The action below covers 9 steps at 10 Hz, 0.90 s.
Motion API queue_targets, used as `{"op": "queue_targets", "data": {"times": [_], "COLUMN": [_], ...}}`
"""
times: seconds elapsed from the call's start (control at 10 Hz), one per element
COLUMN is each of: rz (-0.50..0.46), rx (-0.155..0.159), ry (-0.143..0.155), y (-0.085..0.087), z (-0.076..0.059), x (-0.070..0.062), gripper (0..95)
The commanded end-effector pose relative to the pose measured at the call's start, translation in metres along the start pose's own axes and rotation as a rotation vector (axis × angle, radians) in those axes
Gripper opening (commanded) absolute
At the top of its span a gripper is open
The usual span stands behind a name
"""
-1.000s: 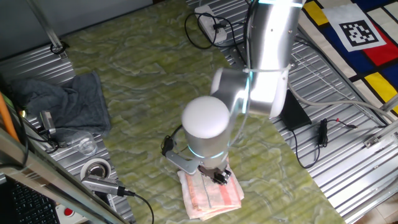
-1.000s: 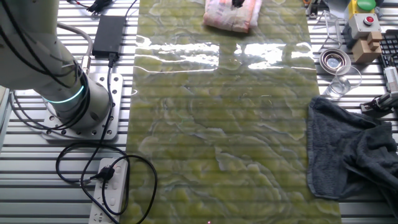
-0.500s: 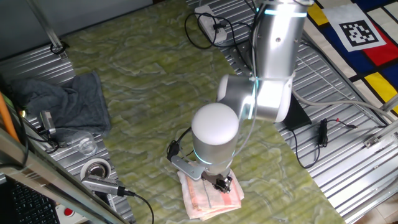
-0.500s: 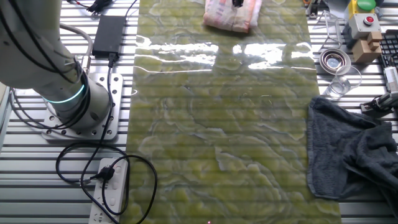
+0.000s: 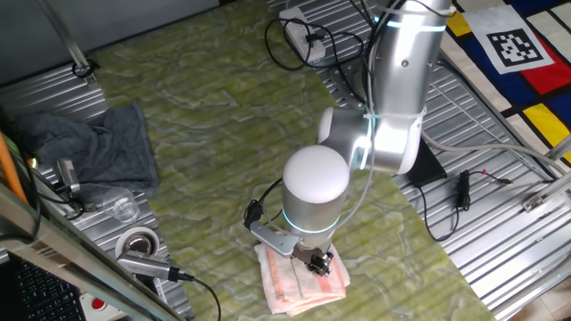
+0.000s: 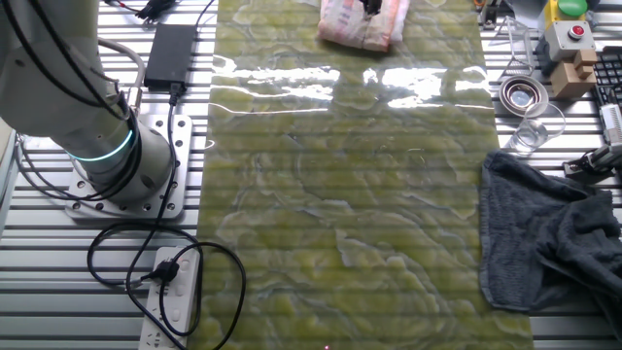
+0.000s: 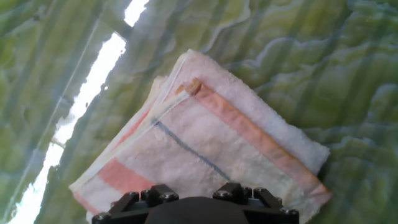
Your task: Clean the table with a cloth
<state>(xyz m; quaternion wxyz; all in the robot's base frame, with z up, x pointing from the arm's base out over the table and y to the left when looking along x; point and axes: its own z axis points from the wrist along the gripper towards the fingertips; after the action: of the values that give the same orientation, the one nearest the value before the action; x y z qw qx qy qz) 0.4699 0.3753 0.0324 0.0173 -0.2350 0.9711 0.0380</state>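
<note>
place: robotics lab | cues: ribbed metal bench [image 6: 58, 292]; fiducial marker [image 5: 517, 46]; emergency-stop button [image 6: 570, 31]

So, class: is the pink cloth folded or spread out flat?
Folded. The cloth lies on the table as a compact pad, and the hand view shows several stacked layer edges at its corner.
</note>
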Motion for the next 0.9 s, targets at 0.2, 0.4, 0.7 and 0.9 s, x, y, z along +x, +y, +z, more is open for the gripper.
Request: {"op": "queue_targets", "data": {"times": [0.2, 0.4, 0.7, 0.9], "rz": [-0.007, -0.008, -0.013, -0.011], "rx": [0.003, 0.003, 0.003, 0.005], "ry": [-0.001, -0.002, -0.002, -0.008], "y": [-0.001, -0.002, -0.003, -0.003], "z": [0.002, 0.005, 0.008, 0.010], "x": [-0.003, -0.004, -0.004, -0.004], "gripper": [57.0, 57.0, 57.0, 57.0]}}
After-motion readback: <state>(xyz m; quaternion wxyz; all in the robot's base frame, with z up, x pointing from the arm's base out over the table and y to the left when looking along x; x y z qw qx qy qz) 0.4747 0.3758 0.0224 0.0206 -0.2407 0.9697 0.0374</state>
